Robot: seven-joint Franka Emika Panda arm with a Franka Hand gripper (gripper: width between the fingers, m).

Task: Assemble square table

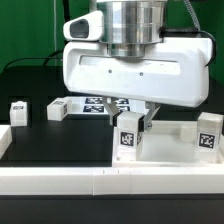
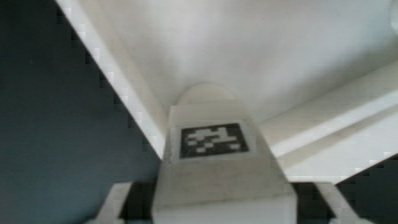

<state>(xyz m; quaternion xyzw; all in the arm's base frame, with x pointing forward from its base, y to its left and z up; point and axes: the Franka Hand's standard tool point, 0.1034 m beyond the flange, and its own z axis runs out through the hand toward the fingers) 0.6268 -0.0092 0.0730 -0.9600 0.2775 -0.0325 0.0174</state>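
Pincer (image 1: 133,120), half closed, grips one leg (image 1: 128,138); keep it upright and seat it squarely on the tabletop (image 1: 172,132).

My exterior camera sits low and close by the near edge of the table (image 1: 60,140), facing almost level across it, so the arm (image 1: 130,60) fills the upper centre of the frame and the white border rail (image 1: 100,180) runs along the bottom. My wrist camera rides the arm and looks down along the claw (image 2: 210,205), so near that everything is soft. Both views share the tagged leg (image 1: 128,135), lower centre in the exterior frame, and the white tabletop (image 1: 175,140) next to it.
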